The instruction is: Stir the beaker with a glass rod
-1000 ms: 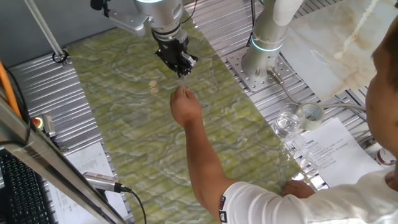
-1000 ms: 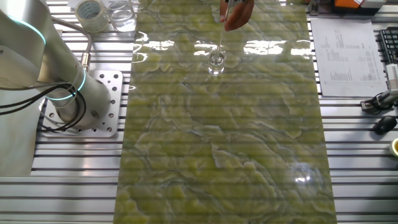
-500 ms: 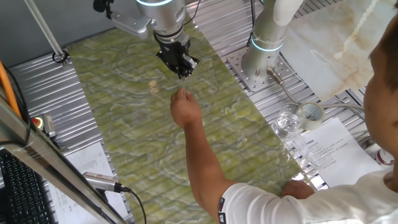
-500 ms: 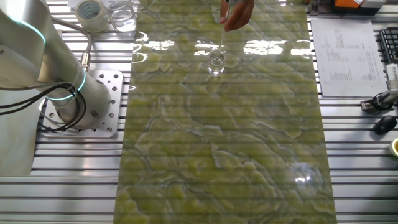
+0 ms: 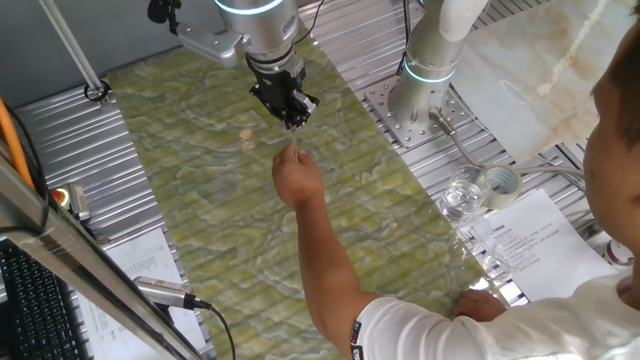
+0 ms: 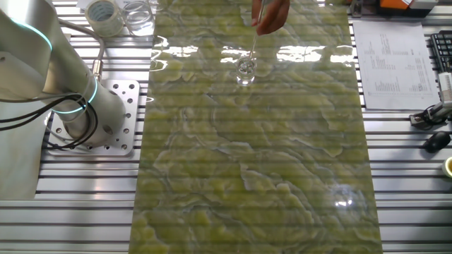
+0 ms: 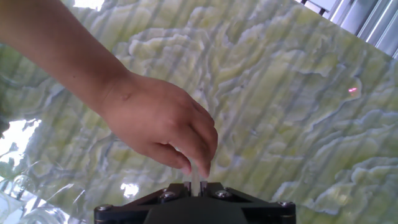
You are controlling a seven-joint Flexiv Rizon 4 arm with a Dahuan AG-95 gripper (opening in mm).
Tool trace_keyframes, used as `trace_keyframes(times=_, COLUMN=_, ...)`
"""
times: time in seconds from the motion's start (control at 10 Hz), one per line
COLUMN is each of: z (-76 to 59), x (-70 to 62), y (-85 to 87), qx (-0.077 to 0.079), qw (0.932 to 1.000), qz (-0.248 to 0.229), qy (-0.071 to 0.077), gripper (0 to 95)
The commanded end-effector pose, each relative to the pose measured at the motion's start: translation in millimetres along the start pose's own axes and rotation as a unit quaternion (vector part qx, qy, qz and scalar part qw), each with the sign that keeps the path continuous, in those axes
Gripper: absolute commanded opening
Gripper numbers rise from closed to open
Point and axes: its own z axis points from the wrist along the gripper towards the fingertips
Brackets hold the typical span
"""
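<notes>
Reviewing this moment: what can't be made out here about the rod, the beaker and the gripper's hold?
- Gripper hold: in the hand view the glass rod shows between the fingertips, below the person's hand, but how firmly it is held is unclear.
- Rod in one fixed view: too thin to trace.
- Beaker: contents too small to tell in the other fixed view; not identifiable in the hand view.

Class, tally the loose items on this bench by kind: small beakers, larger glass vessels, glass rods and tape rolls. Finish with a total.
Small beaker: 1
Larger glass vessel: 1
Glass rod: 1
Tape roll: 1
Total: 4
</notes>
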Motion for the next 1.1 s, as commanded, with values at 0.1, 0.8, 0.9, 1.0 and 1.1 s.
trace_keyframes(times=0.1, z=1.1, x=-2.0, y=-1.4, qx=0.001, qw=1.0, qz=0.0, qy=0.004, gripper=0.0)
trace_keyframes(times=0.8, z=5.0, x=-4.5, y=-4.8, qx=0.014, qw=0.9997, qz=-0.003, qy=0.019, gripper=0.0)
trace_keyframes(times=0.9, z=5.0, x=-4.5, y=-4.8, qx=0.011, qw=0.9997, qz=-0.004, qy=0.023, gripper=0.0)
trace_keyframes(times=1.0, z=5.0, x=-4.5, y=-4.8, qx=0.006, qw=0.9995, qz=-0.005, qy=0.03, gripper=0.0)
trace_keyframes(times=1.1, z=5.1, x=-4.4, y=-4.8, qx=0.002, qw=0.9994, qz=-0.007, qy=0.035, gripper=0.0)
